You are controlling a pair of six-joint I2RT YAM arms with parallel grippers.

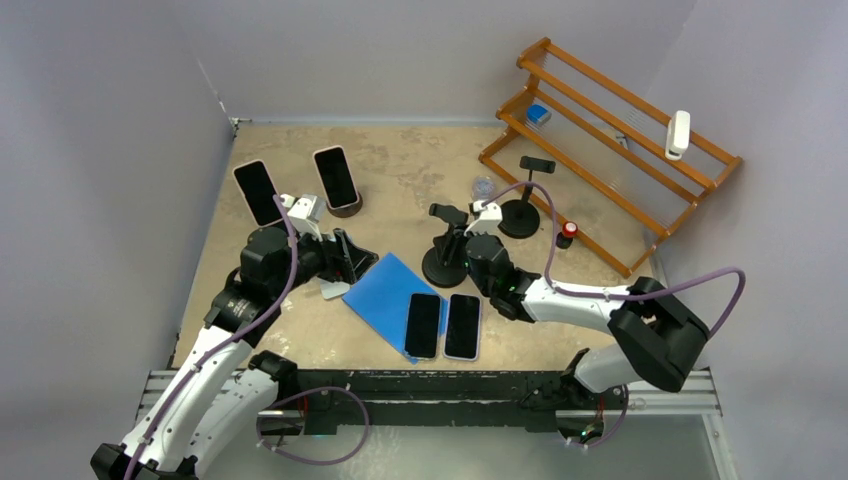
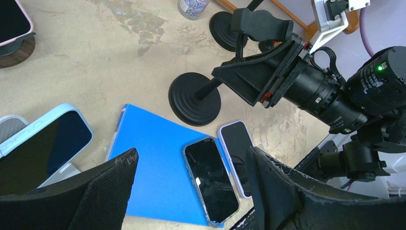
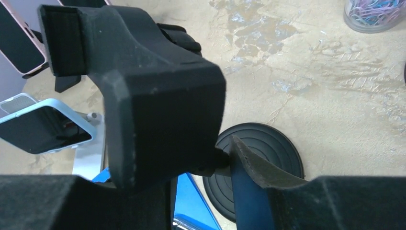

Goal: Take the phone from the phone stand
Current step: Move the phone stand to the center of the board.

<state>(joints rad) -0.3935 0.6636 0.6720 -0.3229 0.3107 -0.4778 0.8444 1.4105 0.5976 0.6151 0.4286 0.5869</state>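
Grey walls close round a tan, blotched tabletop (image 1: 420, 165). The phone (image 2: 43, 148) sits left of its middle, somewhat toward the near edge, leaning back on a silver stand (image 3: 88, 158). The left jaws hang wide and empty just beside it. The right jaws look closed about the stem of a black stand (image 1: 443, 262) near the middle, which carries nothing. I judge the phone a light, stiff slab — slick glass on the face, apt to crack if dropped — so the hold should go across its two long edges, above the stand's lip, followed by a lift up and away. From above, the left wrist hides nearly all of it, and only a bit of the silver stand peeps out. Both wrist views show its pale-blue rim and dark screen, from different angles. The top view alone gives the whole layout — propped phones (image 1: 336, 177) toward the far left corner, flat phones (image 1: 422, 325) by the near edge.
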